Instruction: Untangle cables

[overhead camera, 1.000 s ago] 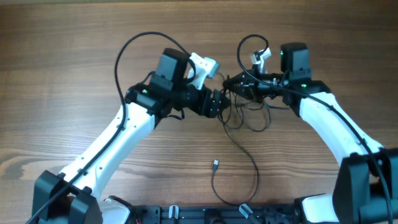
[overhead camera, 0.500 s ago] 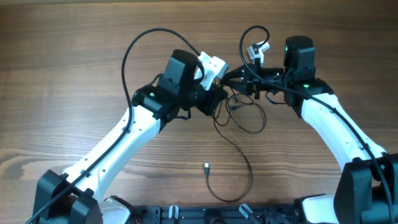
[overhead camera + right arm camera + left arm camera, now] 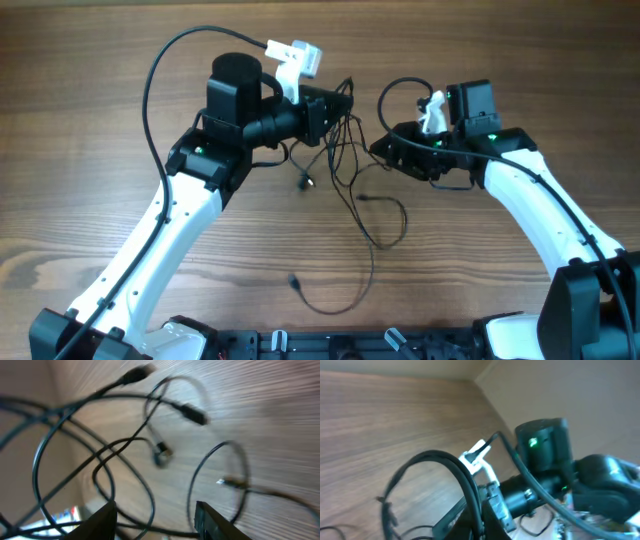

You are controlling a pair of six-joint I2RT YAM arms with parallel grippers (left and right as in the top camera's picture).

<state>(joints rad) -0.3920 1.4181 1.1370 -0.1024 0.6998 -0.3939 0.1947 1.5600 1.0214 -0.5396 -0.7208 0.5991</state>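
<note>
The cables point(image 3: 352, 190) are thin black cords hanging in a loose tangle from my left gripper point(image 3: 338, 105), which is raised above the table and shut on them. Strands trail down to plug ends point(image 3: 305, 181) and a long tail point(image 3: 295, 283) on the wood. In the left wrist view the jaws point(image 3: 482, 522) pinch a black cord point(image 3: 445, 457) that arcs upward. My right gripper point(image 3: 385, 152) stands open just right of the bundle. In the right wrist view its fingers point(image 3: 215, 520) are spread, with looping cables point(image 3: 100, 455) and a plug point(image 3: 192, 412) beyond them, none gripped.
The wooden table point(image 3: 90, 150) spreads all round. A thick black wire point(image 3: 160, 70) fixed to the left arm loops out at the back left. The robot's base point(image 3: 330, 345) runs along the front edge.
My left gripper shut on the cables and swung up and back, lifting them. My right gripper let go, opened and drew slightly down. The tail on the table slid left.
</note>
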